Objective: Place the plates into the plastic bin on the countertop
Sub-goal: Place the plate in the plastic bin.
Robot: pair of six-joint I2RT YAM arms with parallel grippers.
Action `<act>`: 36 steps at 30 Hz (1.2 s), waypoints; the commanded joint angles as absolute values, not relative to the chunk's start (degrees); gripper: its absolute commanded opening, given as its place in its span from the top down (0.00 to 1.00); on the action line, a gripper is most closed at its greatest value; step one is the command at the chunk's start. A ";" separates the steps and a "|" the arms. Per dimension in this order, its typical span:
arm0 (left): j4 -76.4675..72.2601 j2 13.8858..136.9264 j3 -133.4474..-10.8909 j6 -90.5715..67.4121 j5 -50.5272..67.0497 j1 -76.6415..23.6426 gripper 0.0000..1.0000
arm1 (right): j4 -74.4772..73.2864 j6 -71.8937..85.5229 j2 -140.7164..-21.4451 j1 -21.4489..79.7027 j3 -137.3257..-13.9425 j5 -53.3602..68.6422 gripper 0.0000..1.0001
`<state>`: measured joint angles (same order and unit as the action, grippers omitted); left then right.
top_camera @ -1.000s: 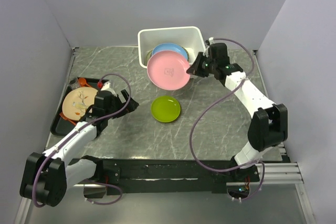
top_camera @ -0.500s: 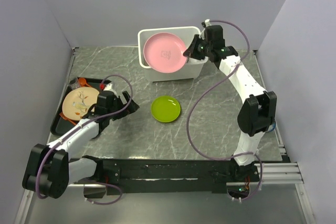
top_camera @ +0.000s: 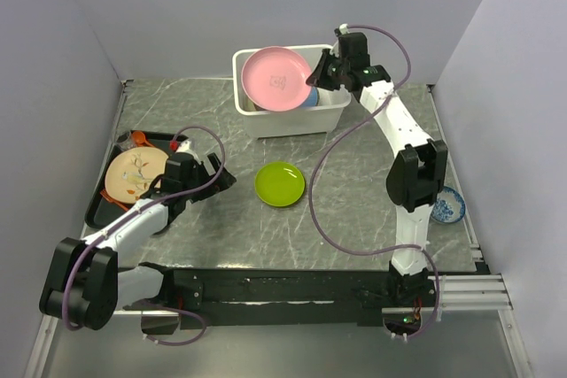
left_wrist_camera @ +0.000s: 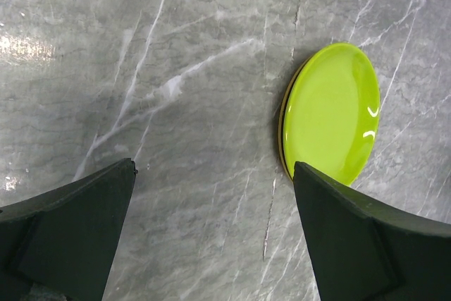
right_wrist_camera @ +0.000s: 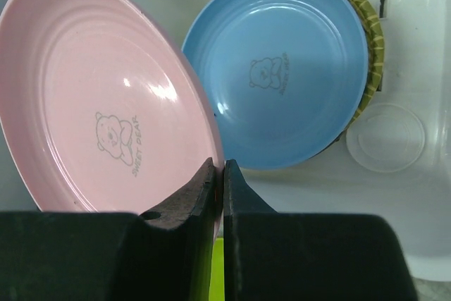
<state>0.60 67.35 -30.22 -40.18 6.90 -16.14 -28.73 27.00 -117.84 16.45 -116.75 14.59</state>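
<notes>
The right end effector [right_wrist_camera: 218, 171] is clenched on the rim of the pink plate [right_wrist_camera: 106, 103], its two fingers pressed together with the plate's edge pinched between them. The plate is tilted up on that edge, its face with a small bear print turned toward the wrist camera. From above it hangs over the left part of the white bin [top_camera: 292, 121], which stands at the far side of the grey marbled surface [top_camera: 354, 210]. Whether the plate touches the bin cannot be told. Inside the bin, just right of the pink plate and partly covered by it, a blue plate [right_wrist_camera: 282, 68] leans against a yellowish woven disc [right_wrist_camera: 373, 33], whose edge shows behind its right side. The left end effector [left_wrist_camera: 213, 167] is released, its fingers spread wide, and it hovers low over bare surface with nothing between them. A lime green plate [left_wrist_camera: 331, 114] lies flat on the surface ahead of it, near the tip of the finger on the right of the wrist view and well apart from the bin. At the left edge a peach plate [top_camera: 133, 173] sits on a black tray [top_camera: 96, 210], and a small patterned bowl [top_camera: 446, 205] rests at the right side.
</notes>
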 commanded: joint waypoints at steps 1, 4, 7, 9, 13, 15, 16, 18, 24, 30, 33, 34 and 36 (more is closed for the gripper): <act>-1.23 67.50 -31.20 -39.73 8.00 -15.91 0.01 | -25.23 27.95 -118.39 14.94 -121.37 13.10 1.00; -0.88 67.06 -31.20 -39.46 7.56 -15.91 0.00 | -25.14 28.21 -119.70 14.33 -123.12 12.66 1.00; -0.79 66.89 -31.11 -39.46 7.47 -15.91 0.01 | -24.79 28.48 -121.02 13.98 -123.84 12.92 1.00; -0.79 66.88 -31.03 -39.38 7.38 -15.91 0.01 | -24.35 28.83 -121.37 14.06 -123.84 12.75 1.00; -0.70 66.97 -30.94 -39.29 7.38 -16.00 0.01 | -23.38 29.18 -122.69 14.06 -124.71 12.48 1.00; -0.70 67.06 -30.85 -39.29 7.38 -15.91 0.01 | -23.29 29.35 -123.31 14.15 -125.33 12.22 1.00; -0.79 67.15 -30.85 -39.29 7.38 -15.91 0.01 | -22.33 29.44 -123.57 14.06 -125.07 12.13 1.00; -0.97 67.24 -30.67 -39.29 7.65 -15.91 0.01 | -21.36 29.88 -123.75 13.97 -124.63 11.78 1.00; -0.88 67.59 -30.67 -39.11 7.47 -15.91 0.01 | -18.99 30.50 -125.07 13.97 -124.28 10.46 1.00; -1.67 67.24 -30.06 -39.99 8.35 -15.91 0.01 | -17.40 30.67 -126.56 13.97 -124.63 8.88 1.00; -1.67 67.15 -29.97 -39.82 8.26 -15.91 0.01 | -16.70 30.59 -127.35 13.97 -124.45 8.44 1.00; -1.50 67.32 -30.06 -39.73 8.09 -15.91 0.01 | -16.44 30.67 -127.70 14.06 -124.37 8.35 1.00; -1.49 67.59 -30.15 -39.64 8.09 -15.91 0.01 | -16.26 30.59 -128.05 14.06 -124.28 8.35 1.00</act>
